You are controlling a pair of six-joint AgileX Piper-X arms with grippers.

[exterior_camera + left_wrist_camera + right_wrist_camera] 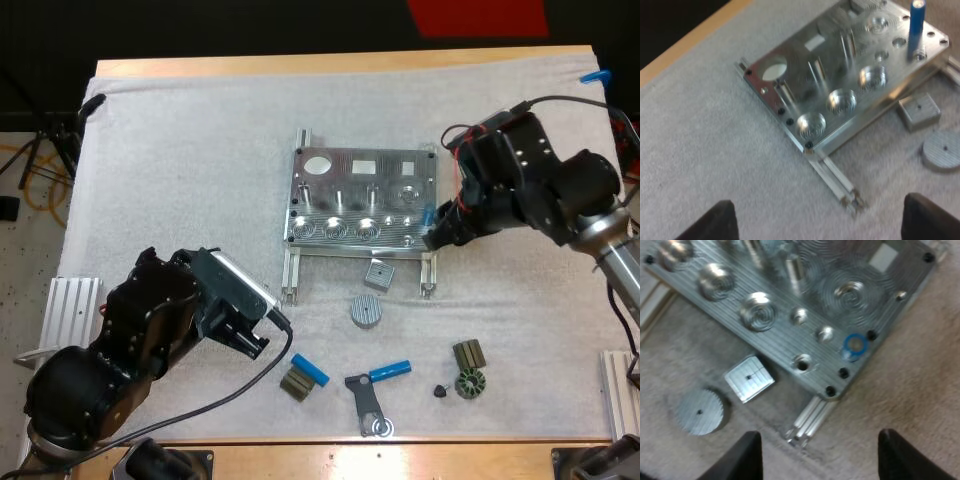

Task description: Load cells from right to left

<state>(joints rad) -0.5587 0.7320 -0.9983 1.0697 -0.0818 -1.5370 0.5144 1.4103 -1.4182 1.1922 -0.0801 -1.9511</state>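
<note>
- Metal fixture [360, 200]: sits mid-mat. Its rightmost small hole holds one upright blue cell [916, 22]. The holes to its left stand bare.
- Right gripper [820, 455]: fingers apart, grasping nothing, poised near the fixture's near right corner, close to the seated cell.
- Left gripper [820, 220]: released and empty, well short of the fixture.
- Loose cell [310, 370]: lying on the mat near the front edge, unloaded.
- Blue cylinder [391, 369]: beside a dark lever; cell or tool handle, undetermined.
- Assessment: one cell loaded, early stage.

A white mat [180, 180] covers the wooden table [340, 62], darkness beyond.
</note>
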